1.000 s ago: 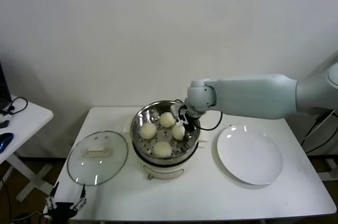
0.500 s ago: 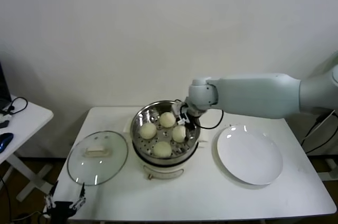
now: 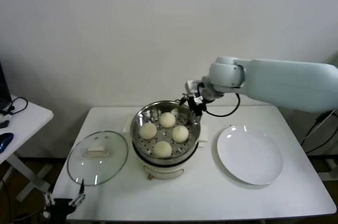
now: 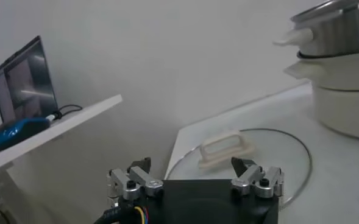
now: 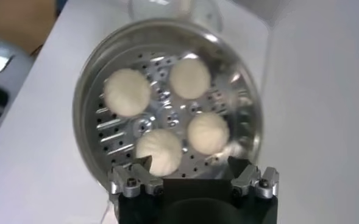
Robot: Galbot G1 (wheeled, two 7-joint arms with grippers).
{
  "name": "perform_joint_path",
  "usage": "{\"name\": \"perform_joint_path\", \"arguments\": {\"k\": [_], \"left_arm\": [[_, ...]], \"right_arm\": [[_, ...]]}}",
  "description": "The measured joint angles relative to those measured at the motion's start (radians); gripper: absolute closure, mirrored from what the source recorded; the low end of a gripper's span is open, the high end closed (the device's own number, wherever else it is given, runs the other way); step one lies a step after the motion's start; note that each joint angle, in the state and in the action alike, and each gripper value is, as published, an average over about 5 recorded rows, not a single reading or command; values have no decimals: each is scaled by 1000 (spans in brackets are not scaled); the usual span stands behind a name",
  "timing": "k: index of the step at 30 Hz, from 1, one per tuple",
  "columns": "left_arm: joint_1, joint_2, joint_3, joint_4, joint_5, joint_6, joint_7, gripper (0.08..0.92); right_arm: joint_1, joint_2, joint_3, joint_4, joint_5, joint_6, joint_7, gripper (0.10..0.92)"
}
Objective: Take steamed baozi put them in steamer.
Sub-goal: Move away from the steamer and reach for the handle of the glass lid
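The right claw (image 3: 194, 99) is raised above the far right rim of the steamer (image 3: 139, 120), its fingers (image 5: 133, 180) spread apart and gripping nothing. Directly below it in the right wrist view, four steamed baozi (image 5: 189, 78) lie on the perforated floor of the steel basket, spaced apart in a rough diamond. None of them touches the claw. In the head view the nearest bun (image 3: 180, 133) sits just below and to the left of the claw, inside the basket.

The steamer stands on the table (image 3: 211, 197) atop its cream-white pot base (image 3: 163, 169). A white plate (image 3: 249, 155) lies on the table to the right of and below the right claw, with nothing on it.

The left claw (image 4: 195, 182) is parked low at the near left table edge, its fingers (image 4: 255, 179) also spread apart and holding nothing. Just ahead of it rests a round glass lid (image 4: 246, 158) with a cream handle (image 4: 224, 146), flat on the table. The steamer base (image 4: 344, 91) stands beyond the lid. A side table (image 4: 51, 125) carrying a blue object (image 4: 17, 131) stands to the left of that claw.
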Motion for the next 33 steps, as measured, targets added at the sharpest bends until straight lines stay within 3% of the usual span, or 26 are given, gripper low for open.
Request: {"name": "perform_joint_path", "arguments": {"k": [9, 19, 25, 33], "left_arm": [[-16, 7, 0, -3, -5, 9, -1, 177], [-28, 9, 4, 6, -6, 11, -6, 177], [-34, 9, 12, 11, -2, 8, -14, 177], [-34, 23, 26, 3, 20, -1, -35, 177]], "right_arm": [[-283, -211, 339, 104, -27, 31, 172, 203], [-860, -363, 911, 245, -68, 118, 355, 203], [-1259, -344, 1309, 306, -106, 202, 405, 203], [-1781, -194, 1753, 337, -160, 372, 454, 203]]}}
